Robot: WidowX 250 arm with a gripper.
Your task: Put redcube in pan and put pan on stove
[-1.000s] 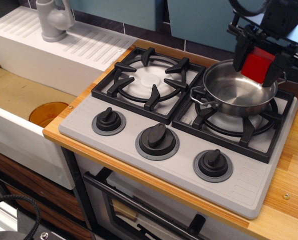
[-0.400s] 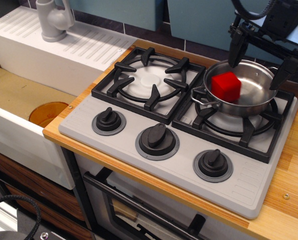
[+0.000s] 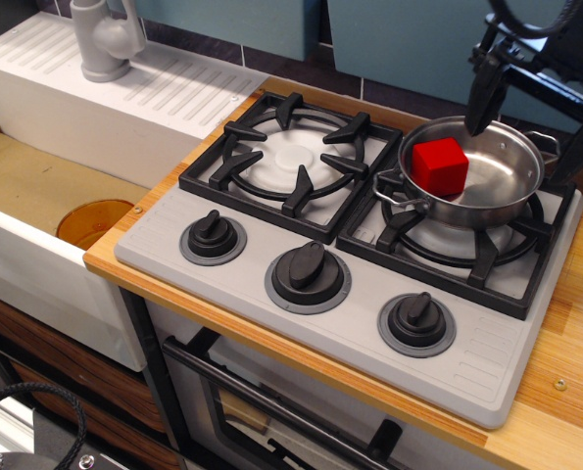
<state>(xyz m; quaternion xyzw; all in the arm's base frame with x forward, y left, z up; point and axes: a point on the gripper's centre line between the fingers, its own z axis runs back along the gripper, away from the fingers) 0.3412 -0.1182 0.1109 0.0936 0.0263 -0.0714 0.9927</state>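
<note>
Bright-red redcube sits inside shiny pan on stove right grate. Gripper above, fingers spread, released.

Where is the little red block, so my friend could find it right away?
Find the grey stove with two black burners. On the right burner sits a shiny steel pan, and the red cube lies inside it, near its left wall. It is the only bright red thing there.

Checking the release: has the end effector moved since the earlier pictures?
Yes. The end effector, open, has drawn up and right, away from the cube in the pan.
</note>
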